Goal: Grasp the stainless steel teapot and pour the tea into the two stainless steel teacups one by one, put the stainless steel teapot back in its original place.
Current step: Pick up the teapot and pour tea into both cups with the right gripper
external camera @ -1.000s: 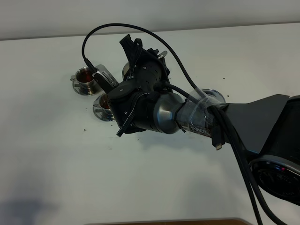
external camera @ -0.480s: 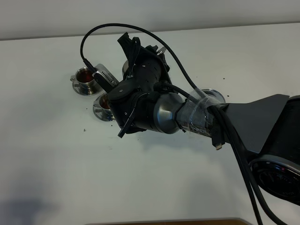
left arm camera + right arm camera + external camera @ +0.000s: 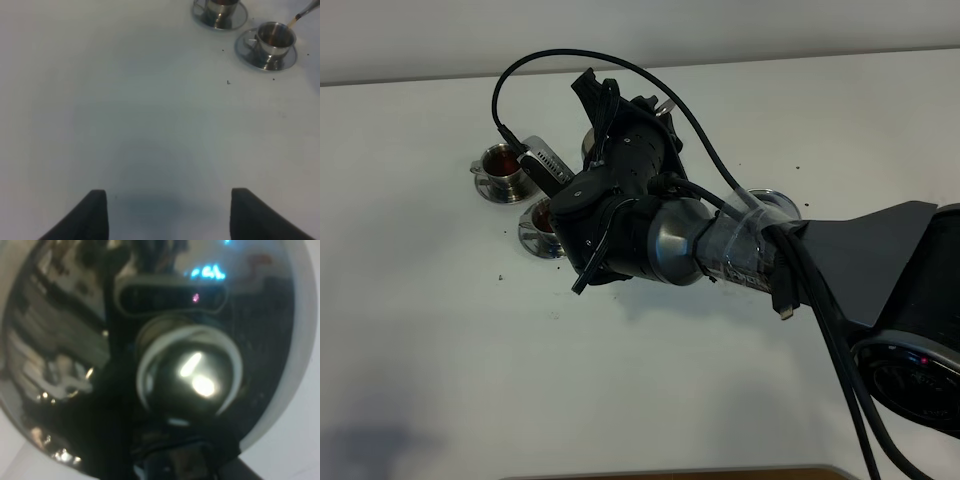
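My right gripper point(image 3: 610, 115) reaches across to the back left and is shut on the stainless steel teapot point(image 3: 589, 150), which the arm mostly hides. The pot's knobbed lid point(image 3: 192, 372) fills the right wrist view. Its thin spout tip point(image 3: 299, 18) hangs just above the nearer teacup point(image 3: 273, 38). That teacup point(image 3: 542, 224) sits half hidden under the wrist. The farther teacup point(image 3: 503, 166) on its saucer holds reddish-brown tea point(image 3: 502, 157). The bare round saucer point(image 3: 778, 203) of the original place shows behind the forearm. My left gripper point(image 3: 170, 215) is open over bare table.
Dark crumbs or drips speckle the white table point(image 3: 440, 330) around the cups. The right arm's cables point(image 3: 720, 160) loop above the wrist. The farther cup's saucer point(image 3: 239, 19) lies at the edge of the left wrist view.
The right wrist with the teapot has shifted slightly up and to the left, then held still. The cups have not moved.
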Controlling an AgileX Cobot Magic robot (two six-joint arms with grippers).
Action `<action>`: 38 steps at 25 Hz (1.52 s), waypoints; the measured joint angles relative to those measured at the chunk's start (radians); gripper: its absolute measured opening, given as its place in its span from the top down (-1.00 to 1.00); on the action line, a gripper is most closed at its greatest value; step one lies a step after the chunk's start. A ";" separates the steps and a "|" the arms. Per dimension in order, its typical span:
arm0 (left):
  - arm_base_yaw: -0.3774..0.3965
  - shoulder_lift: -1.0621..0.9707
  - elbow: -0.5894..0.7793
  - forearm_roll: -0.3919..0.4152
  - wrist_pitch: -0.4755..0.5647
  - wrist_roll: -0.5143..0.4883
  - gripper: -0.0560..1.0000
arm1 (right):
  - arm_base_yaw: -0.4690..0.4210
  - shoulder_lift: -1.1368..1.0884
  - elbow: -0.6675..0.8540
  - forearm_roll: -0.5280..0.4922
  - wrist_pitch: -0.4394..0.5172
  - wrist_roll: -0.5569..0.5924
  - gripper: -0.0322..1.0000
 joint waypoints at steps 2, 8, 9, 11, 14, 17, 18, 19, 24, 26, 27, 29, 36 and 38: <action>0.000 0.000 0.000 0.000 0.000 0.000 -0.21 | 0.000 0.000 0.000 0.000 0.000 0.000 0.57; 0.000 0.000 0.000 0.000 0.000 0.000 -0.21 | 0.000 0.000 0.000 0.000 0.000 0.000 0.57; 0.000 0.000 0.000 0.000 0.000 0.000 -0.21 | 0.000 0.000 0.000 0.000 0.000 0.000 0.57; 0.000 0.000 0.000 0.000 0.000 0.000 -0.21 | 0.000 0.000 0.000 0.000 0.000 0.000 0.57; 0.000 0.000 0.000 0.000 0.000 -0.001 -0.21 | 0.000 0.000 0.000 0.000 0.000 0.000 0.57; 0.000 0.000 0.000 0.000 0.000 -0.001 -0.21 | 0.000 0.000 0.000 0.000 0.000 0.000 0.57; 0.000 0.000 0.000 0.000 0.000 -0.001 -0.21 | 0.000 0.000 0.000 0.000 0.000 0.000 0.57; 0.000 0.000 0.000 0.000 0.000 -0.002 -0.21 | 0.000 0.000 0.000 0.000 0.000 0.000 0.57; 0.000 0.000 0.000 0.000 0.000 -0.002 -0.21 | 0.000 0.000 0.000 0.000 -0.010 0.000 0.57; 0.000 0.000 0.000 0.000 0.000 -0.002 -0.21 | 0.001 0.000 0.000 0.000 -0.013 0.000 0.57; 0.000 0.000 0.000 0.000 0.000 -0.002 -0.21 | 0.001 0.000 0.000 0.000 -0.015 0.000 0.57; 0.000 0.000 0.000 0.000 0.000 -0.002 -0.21 | 0.001 0.000 0.000 -0.001 -0.015 0.000 0.57; 0.000 0.000 0.000 0.000 0.000 -0.002 -0.21 | 0.001 0.000 0.000 -0.002 -0.015 0.000 0.57; 0.000 0.000 0.000 0.000 0.000 -0.002 -0.21 | 0.001 0.000 0.000 -0.002 -0.015 0.000 0.57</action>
